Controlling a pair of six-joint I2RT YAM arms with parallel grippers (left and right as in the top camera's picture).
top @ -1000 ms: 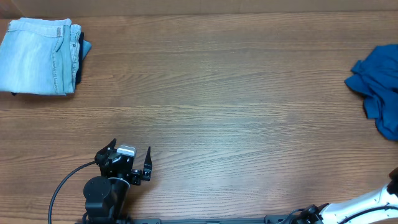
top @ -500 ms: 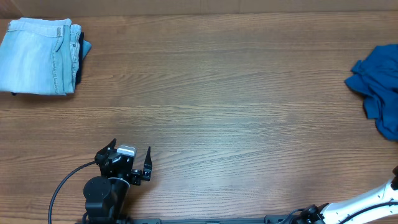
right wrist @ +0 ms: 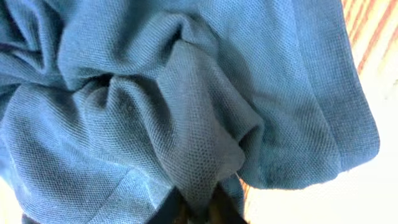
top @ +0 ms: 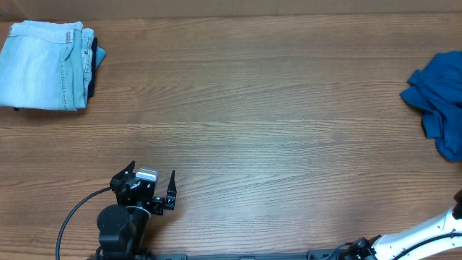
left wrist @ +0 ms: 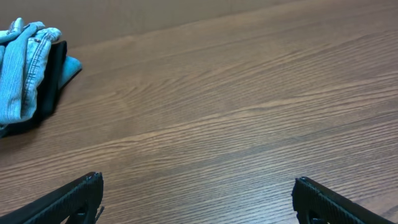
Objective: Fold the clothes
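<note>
fabric first: the teal polo shirt point(top: 439, 108) lay in a crumpled heap at the right edge of the overhead frame, partly cut off by it. in the right wrist view it filled nearly everything, and there was the right gripper point(right wrist: 198, 210) at the bottom edge, clamped tight on a raised ridge of the knit. that was a pinch on a bunch, not on a hem or the collar, as far as the folds let anyone tell. the left gripper point(top: 148, 182) sat low in the lower left of the overhead frame, jaws spread wide, grasping nothing, well apart from the shirt.

the step looked like a fetch: get the shirt to the open middle before any folding. to do it well, the lift should be modest, the pull slow and toward the centre, so the soft knit trails flat instead of rolling under itself. a bunched grip may carry several layers, so a re-grip at a shoulder or hem would likely be needed once it is spread, with the other arm taking the far side.

the table point(top: 253, 108) was wood-grain and smooth-looking, good for sliding cloth. folded pale jeans point(top: 47, 65) rested in the upper left corner, far from the action. of the room itself, almost nothing showed.
</note>
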